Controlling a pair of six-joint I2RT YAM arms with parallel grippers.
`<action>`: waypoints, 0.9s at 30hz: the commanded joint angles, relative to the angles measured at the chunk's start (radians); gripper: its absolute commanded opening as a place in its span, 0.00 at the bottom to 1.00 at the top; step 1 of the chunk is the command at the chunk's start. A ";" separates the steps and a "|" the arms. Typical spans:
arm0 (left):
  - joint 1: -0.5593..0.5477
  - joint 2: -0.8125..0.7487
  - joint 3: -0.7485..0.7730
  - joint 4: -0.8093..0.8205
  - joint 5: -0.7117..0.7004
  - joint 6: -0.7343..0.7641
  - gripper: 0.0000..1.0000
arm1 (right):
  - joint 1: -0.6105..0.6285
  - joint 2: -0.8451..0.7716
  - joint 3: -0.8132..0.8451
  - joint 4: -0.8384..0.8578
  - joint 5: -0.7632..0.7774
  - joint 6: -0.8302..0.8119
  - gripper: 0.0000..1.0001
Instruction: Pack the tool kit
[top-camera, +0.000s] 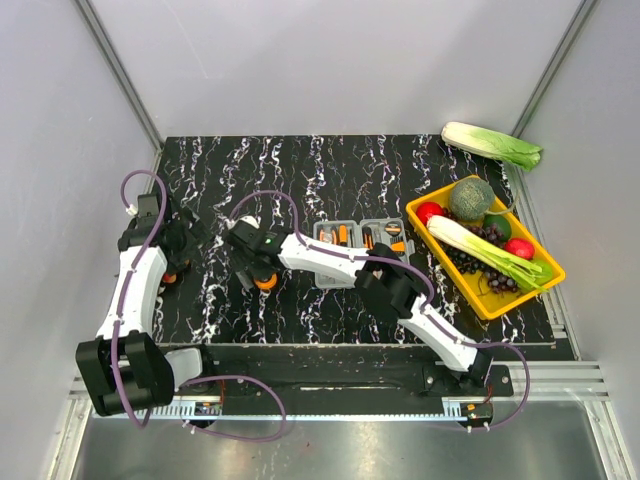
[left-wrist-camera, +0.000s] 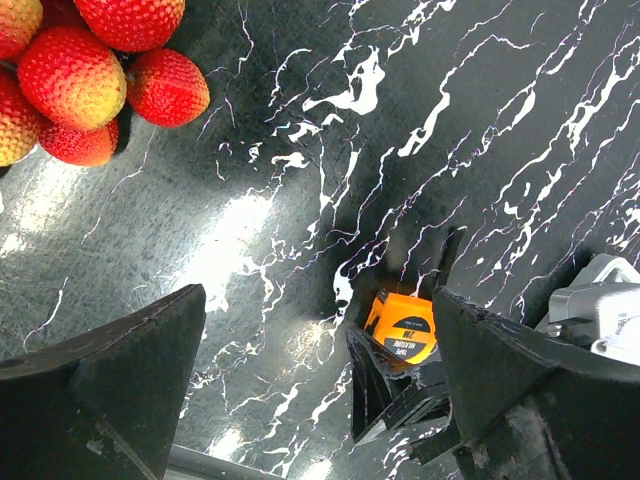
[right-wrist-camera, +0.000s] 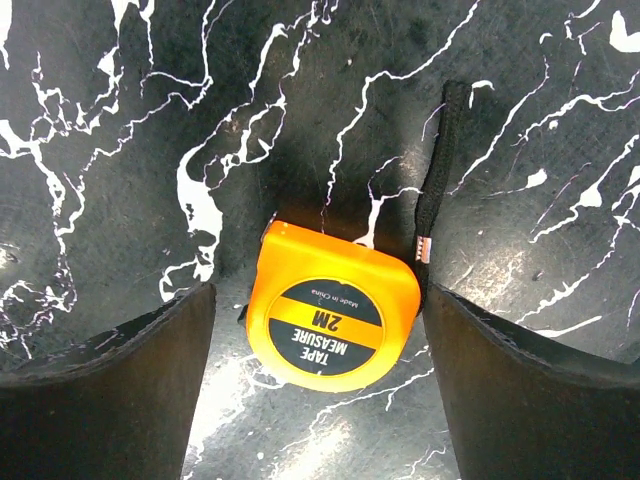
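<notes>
Grey walls close in a black table (top-camera: 230, 170) veined with white, and two arms rise from its near edge. At the middle of the table a grey tool case (top-camera: 360, 228) lies open and flat, with small orange-handled tools (top-camera: 341, 235) sitting in its two halves. To the right of it is a yellow tray (top-camera: 456, 277) heaped with vegetables and fruit, and a cabbage (top-camera: 490, 145) lies on its own at the far right corner.

An orange tape measure (right-wrist-camera: 335, 305) lies flat on the table to the left of the case and a little nearer, well apart from it, label side up. Its black strap (right-wrist-camera: 440, 170) trails away across the marble. The right arm stretches leftward across the front of the case, and the right gripper (right-wrist-camera: 318, 295) hangs over the tape measure with its fingers spread wide, one on either side. A gap shows at one finger. The other sits just beside the orange shell, and I cannot tell whether it touches.

Over on the left, the left gripper (left-wrist-camera: 318, 295) hangs above bare marble, jaws spread fully and holding nothing. From its camera the tape measure shows a little way ahead between the other gripper's black fingers. A cluster of bumpy red fruits (left-wrist-camera: 90, 70) lies off to one side.
</notes>
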 joint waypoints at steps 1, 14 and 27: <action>0.009 0.000 -0.006 0.040 0.020 0.014 0.99 | -0.001 0.016 0.097 -0.069 0.011 0.074 0.89; 0.011 0.003 -0.016 0.057 0.043 0.014 0.99 | -0.001 0.087 0.160 -0.191 0.072 0.109 0.78; 0.012 0.017 -0.074 0.132 0.164 0.022 0.99 | -0.003 0.018 0.146 -0.203 0.186 0.048 0.42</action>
